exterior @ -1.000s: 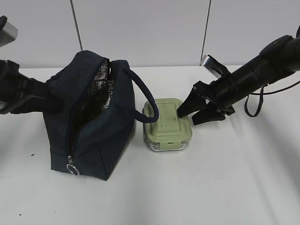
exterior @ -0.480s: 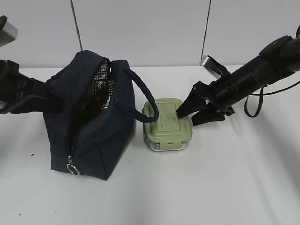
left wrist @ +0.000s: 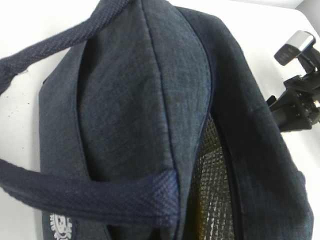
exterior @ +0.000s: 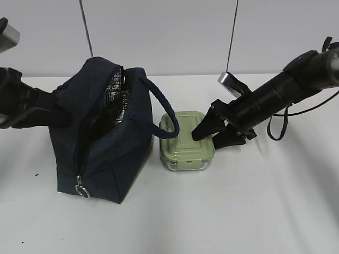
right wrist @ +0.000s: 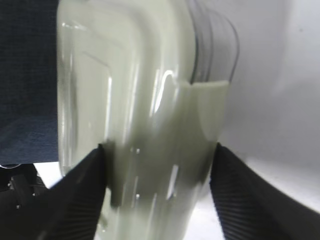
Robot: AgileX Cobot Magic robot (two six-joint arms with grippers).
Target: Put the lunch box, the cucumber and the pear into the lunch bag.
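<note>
The right claw (exterior: 204, 133) straddles the near end of the lunch box (exterior: 186, 140), its fingers (right wrist: 82, 192) spread to either side, not yet clamped. The box sits on the table (exterior: 254, 206) just beside the lunch bag (exterior: 103, 143). It looks rigid, with a smooth, likely slippery lid; gripping across its short sides seems safest. The left claw is shut at the left side of the bag. Neither cucumber nor pear is visible.

Lunch box (exterior: 186, 141) right of lunch bag (exterior: 100, 143)
</note>
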